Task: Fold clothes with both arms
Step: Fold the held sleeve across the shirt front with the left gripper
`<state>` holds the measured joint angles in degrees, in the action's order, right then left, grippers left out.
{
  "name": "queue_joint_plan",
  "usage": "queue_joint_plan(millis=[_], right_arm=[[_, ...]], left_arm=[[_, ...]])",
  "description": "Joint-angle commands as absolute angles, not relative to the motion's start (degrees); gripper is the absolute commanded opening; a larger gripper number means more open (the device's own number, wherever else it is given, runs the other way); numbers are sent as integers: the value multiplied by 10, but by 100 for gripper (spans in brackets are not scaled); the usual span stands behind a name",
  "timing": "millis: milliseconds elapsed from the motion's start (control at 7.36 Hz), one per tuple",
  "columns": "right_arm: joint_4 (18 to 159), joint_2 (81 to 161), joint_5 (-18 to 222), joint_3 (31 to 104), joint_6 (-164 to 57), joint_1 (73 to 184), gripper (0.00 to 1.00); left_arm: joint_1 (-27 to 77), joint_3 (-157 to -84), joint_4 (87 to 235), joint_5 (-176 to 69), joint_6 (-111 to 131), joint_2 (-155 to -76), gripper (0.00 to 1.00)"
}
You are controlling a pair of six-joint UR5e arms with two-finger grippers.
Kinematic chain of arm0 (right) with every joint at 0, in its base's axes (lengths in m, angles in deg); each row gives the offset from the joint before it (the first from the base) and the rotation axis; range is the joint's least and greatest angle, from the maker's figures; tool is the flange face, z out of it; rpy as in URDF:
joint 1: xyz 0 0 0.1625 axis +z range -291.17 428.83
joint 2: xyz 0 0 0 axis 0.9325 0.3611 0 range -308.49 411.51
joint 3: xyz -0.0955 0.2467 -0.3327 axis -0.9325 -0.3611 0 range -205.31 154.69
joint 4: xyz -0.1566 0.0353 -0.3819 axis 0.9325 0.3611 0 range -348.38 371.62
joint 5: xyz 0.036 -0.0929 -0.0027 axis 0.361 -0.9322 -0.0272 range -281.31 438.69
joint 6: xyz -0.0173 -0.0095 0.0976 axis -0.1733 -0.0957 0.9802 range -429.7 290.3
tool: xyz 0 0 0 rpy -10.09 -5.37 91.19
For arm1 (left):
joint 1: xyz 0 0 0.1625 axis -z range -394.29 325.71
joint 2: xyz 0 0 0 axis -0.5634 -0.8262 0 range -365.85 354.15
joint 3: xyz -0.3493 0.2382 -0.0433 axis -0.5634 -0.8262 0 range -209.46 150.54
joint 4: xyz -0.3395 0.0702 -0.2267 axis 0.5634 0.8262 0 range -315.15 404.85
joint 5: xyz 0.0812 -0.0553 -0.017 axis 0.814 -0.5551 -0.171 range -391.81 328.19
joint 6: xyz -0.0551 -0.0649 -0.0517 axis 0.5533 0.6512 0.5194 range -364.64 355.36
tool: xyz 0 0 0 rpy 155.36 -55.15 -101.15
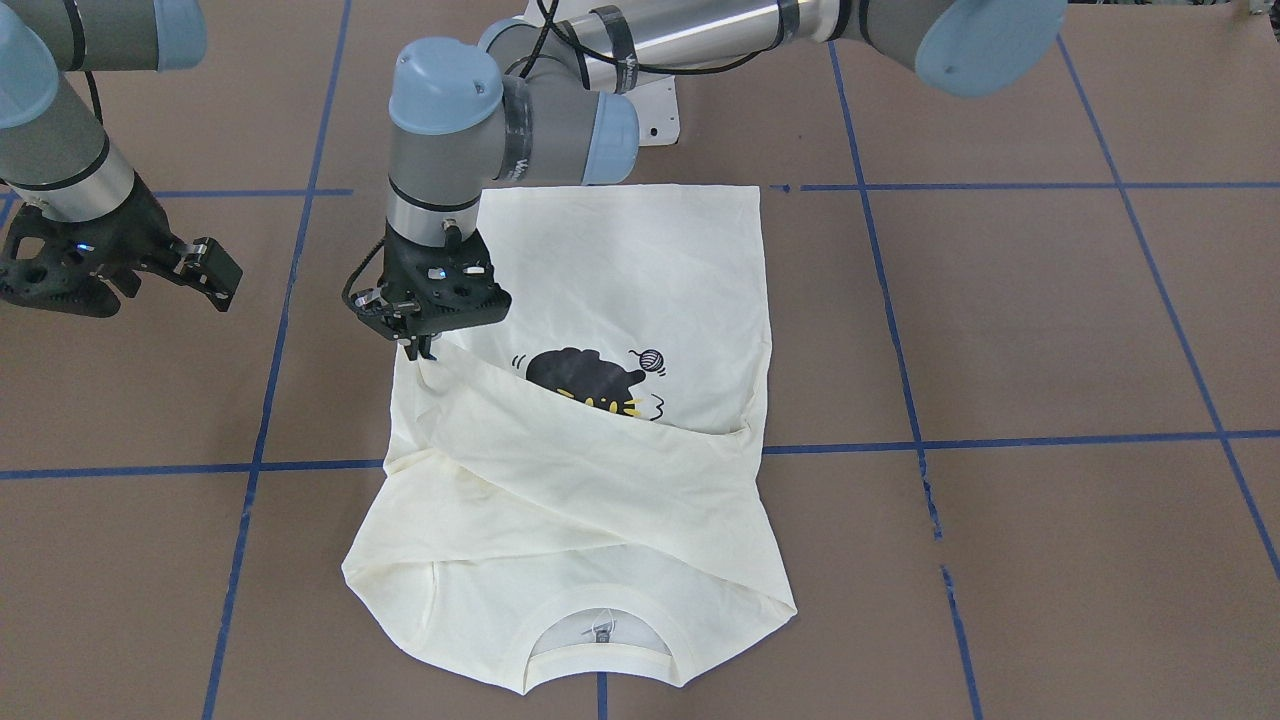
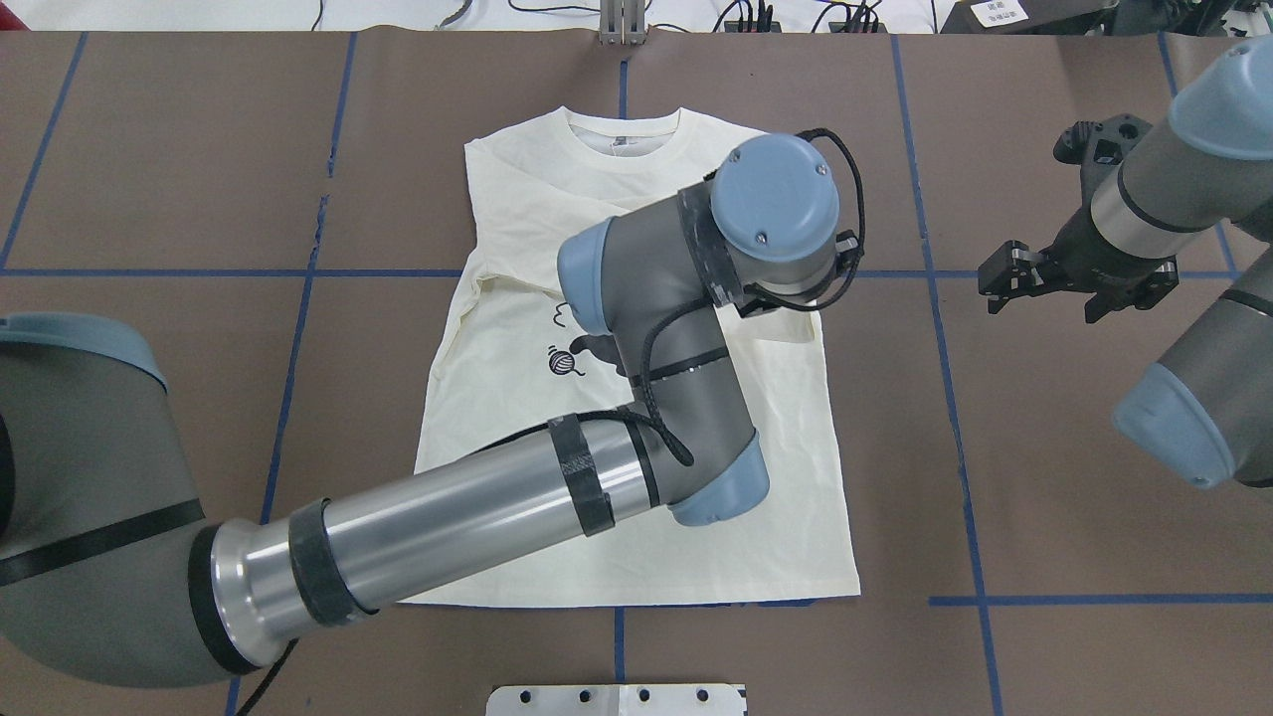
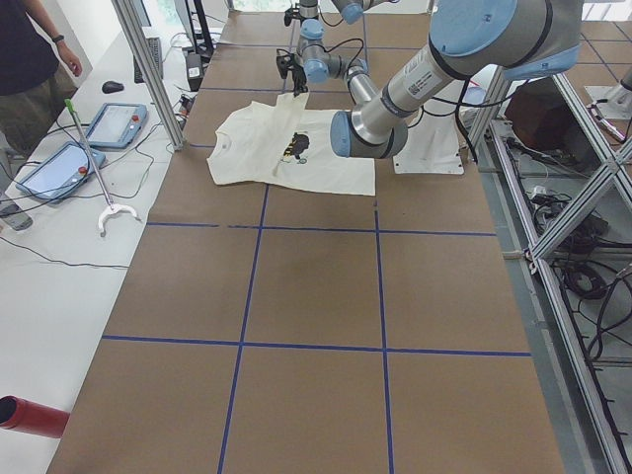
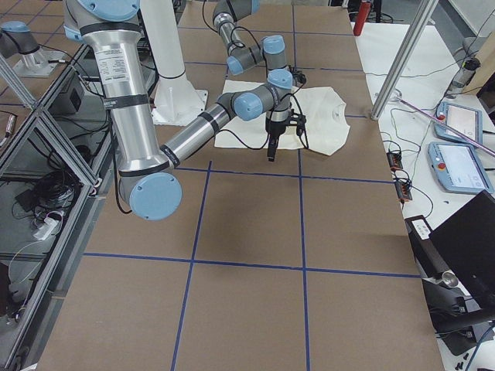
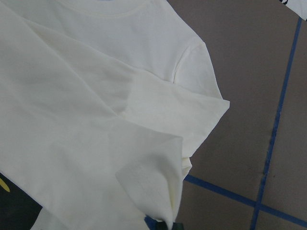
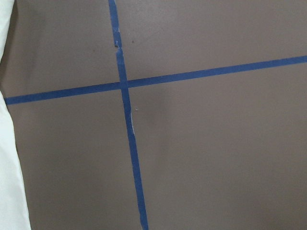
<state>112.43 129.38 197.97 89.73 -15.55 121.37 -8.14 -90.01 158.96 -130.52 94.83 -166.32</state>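
Starting with the front-facing view, the cream shirt (image 1: 620,270) is seen spread on the brown counter (image 1: 1050,320), collar toward the camera, with one sleeve (image 1: 520,430) laid slantwise over part of the cat print (image 1: 580,372). The sleeve's end is pinched in the closed left end effector (image 1: 416,350). The right end effector (image 1: 212,272) is held off to the side, fingers parted, nothing gripped. Overhead, the left end effector is hidden beneath its own wrist. In the right wrist view, crossed blue tape (image 6: 123,85) is shown.
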Motion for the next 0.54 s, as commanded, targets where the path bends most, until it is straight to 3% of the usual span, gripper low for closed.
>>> queue_joint_plan(millis=[0, 408], right_arm=[[1124, 1293, 1980, 895, -156, 1213, 100], [1123, 1286, 1979, 897, -143, 1210, 100]], left_arm=[[-123, -839, 1733, -1279, 982, -1688, 100], [-99, -847, 1719, -1286, 918, -1661, 100]])
